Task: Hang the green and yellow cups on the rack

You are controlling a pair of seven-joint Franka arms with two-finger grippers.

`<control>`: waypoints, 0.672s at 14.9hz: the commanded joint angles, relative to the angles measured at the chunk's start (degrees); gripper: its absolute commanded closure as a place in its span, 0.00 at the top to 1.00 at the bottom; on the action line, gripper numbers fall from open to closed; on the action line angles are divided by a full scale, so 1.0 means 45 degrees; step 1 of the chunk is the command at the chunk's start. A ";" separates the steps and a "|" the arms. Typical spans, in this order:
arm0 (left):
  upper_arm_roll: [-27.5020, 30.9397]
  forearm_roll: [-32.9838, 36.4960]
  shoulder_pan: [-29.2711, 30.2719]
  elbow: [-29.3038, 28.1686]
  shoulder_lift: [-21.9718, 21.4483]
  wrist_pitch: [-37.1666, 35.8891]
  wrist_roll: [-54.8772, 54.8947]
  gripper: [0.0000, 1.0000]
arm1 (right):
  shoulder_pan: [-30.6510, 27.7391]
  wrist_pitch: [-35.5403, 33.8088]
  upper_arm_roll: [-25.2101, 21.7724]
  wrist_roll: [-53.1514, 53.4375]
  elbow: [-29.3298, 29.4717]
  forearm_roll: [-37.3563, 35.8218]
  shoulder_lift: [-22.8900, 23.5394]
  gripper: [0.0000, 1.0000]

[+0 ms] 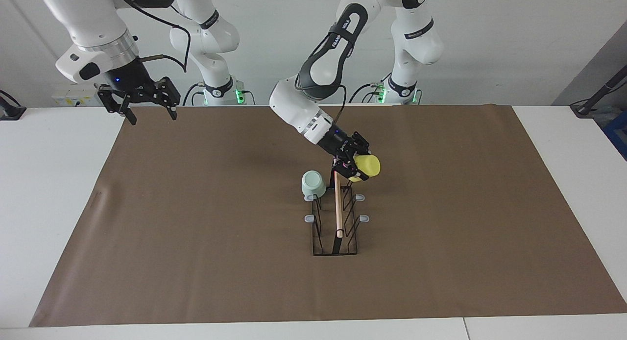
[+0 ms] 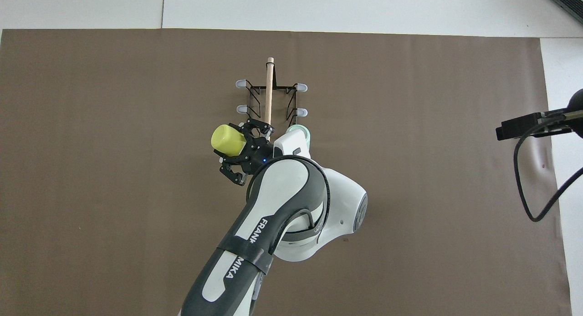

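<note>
So, the black thin-wire rack (image 1: 336,222) with the light wooden rod along its top is stood on the brown paper sheet (image 1: 196,232) that covers the middle of the white worktop (image 1: 54,183). The pale mint green plastic cup (image 1: 313,184) is already hung on the rack's prong nearest the robots, on the side toward the right arm's end of the worktop, tilted with its closed bottom up and outward. In the overhead view only a sliver of it (image 2: 304,131) is seen past the arm.

The bright yellow plastic cup (image 1: 366,168) is held on its side by the left gripper (image 1: 353,164), at the rack's near end on the side toward the left arm's end of the worktop. The cup is pinched at its rim end by the gripper fingers, and its closed bottom is pointed away from the rack. Whether it's already on a prong can't be told. Two grey-tipped prongs on each side are left bare.

The right gripper (image 1: 149,112) is parked up in the air over the sheet's side edge at the right arm's end, fingers spread, nothing held.
</note>
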 commanded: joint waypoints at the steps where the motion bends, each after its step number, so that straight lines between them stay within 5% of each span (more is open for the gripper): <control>1: 0.0222 -0.0161 -0.0376 -0.0212 -0.0082 0.0101 -0.0259 1.00 | 0.0026 0.0155 -0.0051 0.0239 -0.0307 -0.0353 -0.0255 1.00; 10: 0.0222 -0.0220 0.0461 0.0471 -0.0082 0.0547 0.0891 1.00 | 0.0026 0.0077 -0.0051 0.0259 -0.0327 -0.0373 -0.0235 1.00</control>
